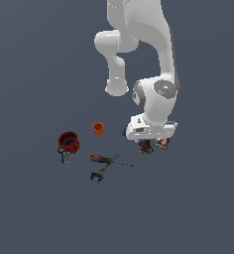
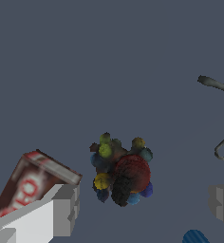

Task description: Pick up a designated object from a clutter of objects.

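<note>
The designated object (image 2: 121,171) is a small dark lumpy ball with red, yellow and blue-green bits. In the wrist view it lies on the floor between my two fingers (image 2: 61,209), nearer the one beside the box. My gripper (image 2: 142,206) is open, its fingers wide apart and touching nothing. From the exterior view, my gripper (image 1: 147,140) hangs right over the designated object (image 1: 146,146), which peeks out under the hand. The rest of the clutter of objects spreads toward the exterior view's left.
A reddish box (image 2: 23,187) with white marks lies close beside one finger, and also shows under the hand (image 1: 163,143). A tiny blue piece (image 1: 124,132) sits by the hand. Further off are an orange cup (image 1: 98,128), a dark red mug (image 1: 68,142), a red-handled screwdriver (image 1: 106,159) and a black wrench (image 1: 97,175).
</note>
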Controlling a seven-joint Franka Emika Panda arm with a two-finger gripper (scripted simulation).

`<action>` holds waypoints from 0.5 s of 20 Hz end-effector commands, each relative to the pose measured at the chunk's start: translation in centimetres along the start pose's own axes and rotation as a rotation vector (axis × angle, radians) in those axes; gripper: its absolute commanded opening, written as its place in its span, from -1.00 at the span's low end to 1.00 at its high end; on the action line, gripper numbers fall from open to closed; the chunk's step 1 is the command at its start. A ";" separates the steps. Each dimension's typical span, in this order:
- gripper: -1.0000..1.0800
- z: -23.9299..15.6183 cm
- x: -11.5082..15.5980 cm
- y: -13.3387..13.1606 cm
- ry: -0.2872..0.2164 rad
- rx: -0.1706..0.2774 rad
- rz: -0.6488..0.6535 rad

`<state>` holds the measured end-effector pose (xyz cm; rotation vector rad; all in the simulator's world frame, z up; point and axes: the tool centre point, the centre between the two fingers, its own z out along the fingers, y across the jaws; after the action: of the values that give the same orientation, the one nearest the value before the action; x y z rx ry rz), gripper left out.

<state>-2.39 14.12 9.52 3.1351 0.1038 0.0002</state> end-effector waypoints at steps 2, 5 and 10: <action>0.92 1.1 -0.5 -0.6 0.000 0.003 0.000; 0.92 1.5 -0.6 -0.8 0.000 0.005 -0.001; 0.92 1.7 -0.6 -0.8 -0.001 0.004 -0.001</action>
<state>-3.06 14.88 7.98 3.1392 0.1062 -0.0011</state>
